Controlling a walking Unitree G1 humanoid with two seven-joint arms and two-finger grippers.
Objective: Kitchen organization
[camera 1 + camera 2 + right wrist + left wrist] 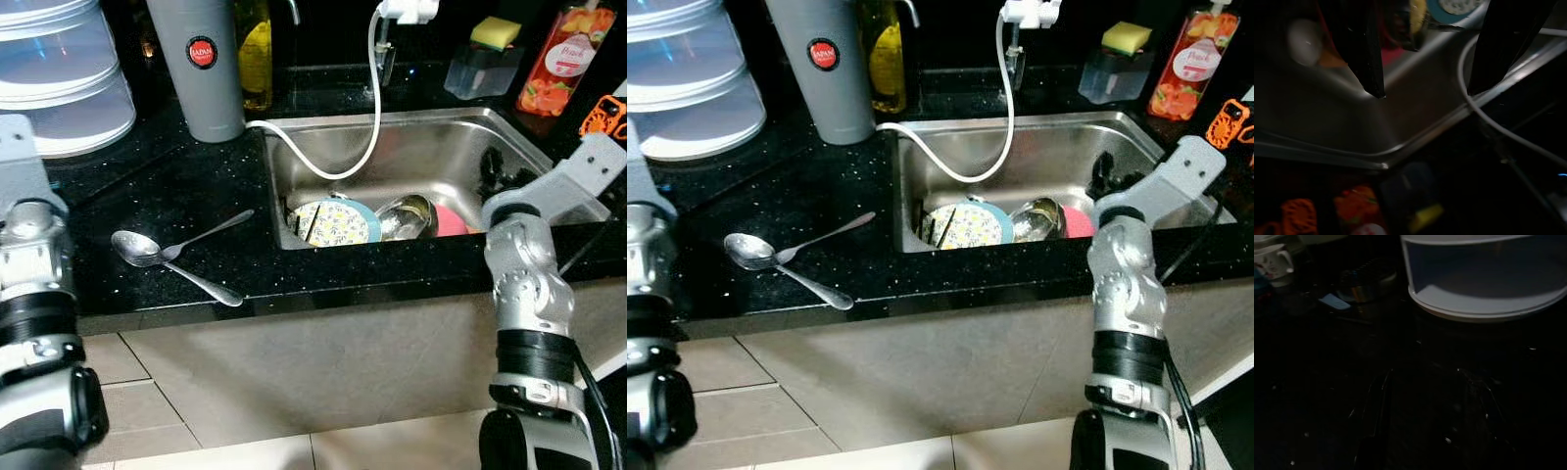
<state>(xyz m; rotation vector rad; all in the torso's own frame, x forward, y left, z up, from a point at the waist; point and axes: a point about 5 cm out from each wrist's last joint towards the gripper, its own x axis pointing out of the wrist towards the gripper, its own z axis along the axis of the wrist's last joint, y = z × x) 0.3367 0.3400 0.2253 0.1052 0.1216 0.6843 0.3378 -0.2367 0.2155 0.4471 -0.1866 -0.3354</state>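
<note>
- Right gripper (1425, 90) over the right side of the steel sink (411, 147), fingers (1369, 63) spread apart, grasping nothing.
- Left gripper (1425, 421) low over the dark counter (176, 186); too dark to tell if spread or closed.
- Crossed spoon and fork on the counter, left of the sink.
- Flowery plate (333, 223), shiny bowl (407, 217) and something pink (451, 221) in the sink's near end.

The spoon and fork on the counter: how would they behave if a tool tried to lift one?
The spoon and fork look like stiff, shiny metal, so probably slippery. They lie flat and crossed on the counter, so lifting one would likely shift the other.
</note>
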